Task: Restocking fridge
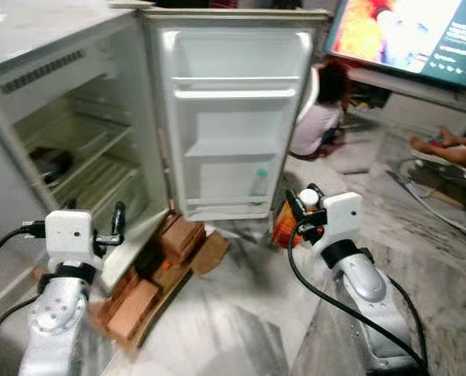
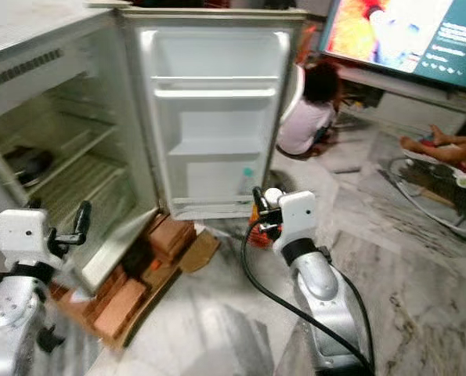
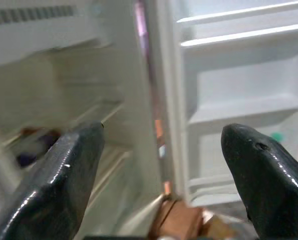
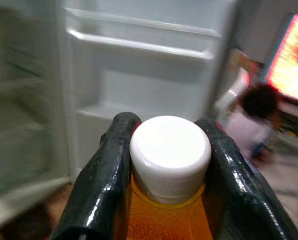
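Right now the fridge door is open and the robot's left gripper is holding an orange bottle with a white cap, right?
Not quite: the right gripper holds the orange bottle with the white cap, as the right wrist view shows. The left gripper is open and holds nothing. The fridge door is indeed open.

The white text on the television screen (image 1: 420,35) is too blurred to read.

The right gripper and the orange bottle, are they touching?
Touching. In the right wrist view, both fingers of the right gripper press against the orange bottle at its white cap.
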`<state>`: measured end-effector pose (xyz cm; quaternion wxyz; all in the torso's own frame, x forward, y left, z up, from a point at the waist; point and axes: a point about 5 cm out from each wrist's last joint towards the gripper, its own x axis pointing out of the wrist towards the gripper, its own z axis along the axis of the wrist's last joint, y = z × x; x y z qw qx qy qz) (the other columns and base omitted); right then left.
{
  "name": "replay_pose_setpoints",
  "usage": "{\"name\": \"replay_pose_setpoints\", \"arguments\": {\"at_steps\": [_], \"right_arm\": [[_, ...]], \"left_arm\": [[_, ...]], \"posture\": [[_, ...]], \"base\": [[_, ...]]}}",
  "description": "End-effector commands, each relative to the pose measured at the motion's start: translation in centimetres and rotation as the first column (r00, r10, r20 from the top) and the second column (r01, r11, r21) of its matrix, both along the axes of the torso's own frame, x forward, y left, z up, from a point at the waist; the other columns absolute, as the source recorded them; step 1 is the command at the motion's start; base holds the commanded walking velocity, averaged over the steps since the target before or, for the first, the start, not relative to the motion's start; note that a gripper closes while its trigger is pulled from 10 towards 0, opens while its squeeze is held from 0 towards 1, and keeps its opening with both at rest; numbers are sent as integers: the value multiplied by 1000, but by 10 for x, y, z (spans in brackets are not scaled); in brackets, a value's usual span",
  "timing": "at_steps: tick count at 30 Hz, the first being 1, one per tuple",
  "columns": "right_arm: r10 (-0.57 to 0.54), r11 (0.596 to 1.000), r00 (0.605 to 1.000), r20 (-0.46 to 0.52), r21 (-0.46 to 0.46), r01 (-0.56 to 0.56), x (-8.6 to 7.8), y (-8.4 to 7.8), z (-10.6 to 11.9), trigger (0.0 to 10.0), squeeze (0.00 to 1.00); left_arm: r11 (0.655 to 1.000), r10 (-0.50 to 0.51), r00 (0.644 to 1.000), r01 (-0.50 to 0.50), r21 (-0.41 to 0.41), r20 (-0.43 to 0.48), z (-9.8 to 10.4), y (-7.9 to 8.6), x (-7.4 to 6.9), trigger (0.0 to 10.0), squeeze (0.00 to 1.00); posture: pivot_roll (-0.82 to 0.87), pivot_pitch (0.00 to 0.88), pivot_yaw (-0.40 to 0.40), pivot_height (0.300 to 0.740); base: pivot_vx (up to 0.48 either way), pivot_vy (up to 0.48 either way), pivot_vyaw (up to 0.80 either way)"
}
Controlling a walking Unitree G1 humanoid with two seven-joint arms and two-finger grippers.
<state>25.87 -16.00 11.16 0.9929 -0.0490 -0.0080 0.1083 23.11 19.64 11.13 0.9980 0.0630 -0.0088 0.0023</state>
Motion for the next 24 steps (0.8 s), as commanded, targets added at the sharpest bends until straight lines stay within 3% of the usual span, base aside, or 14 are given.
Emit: {"name": "replay_pose_setpoints", "arguments": {"at_steps": [1, 7, 10, 12, 24], "right_arm": [[9, 1000, 998, 61, 19, -10, 5, 6, 13, 10000, 0], [-35, 999, 996, 83, 31, 33, 8, 6, 13, 10000, 0], [-57, 998, 995, 87, 37, 54, 8, 4, 12, 10000, 0], [-97, 994, 991, 87, 51, 93, 6, 1, 9, 10000, 0], [-74, 997, 993, 87, 44, 70, 8, 7, 6, 10000, 0]], "left_arm": [[999, 29, 1000, -30, 28, 10, 4, 10, 0, 10000, 0], [999, -4, 1000, 4, 39, -4, -1, 4, 6, 10000, 0], [998, -3, 1000, 3, 56, -2, 1, 6, 10, 10000, 0], [998, 27, 1000, -27, 58, -14, 0, 16, 10, 10000, 0], [1000, -9, 999, 10, 24, -35, -8, 6, 10, 10000, 0]], "posture": [[84, 0, -16, 740], [87, 0, 25, 740], [84, 0, 36, 740], [76, 0, 62, 740], [85, 0, 29, 740]], "base": [[480, 0, 0], [222, 0, 0], [0, 0, 0], [0, 0, 0], [0, 0, 0]]}}
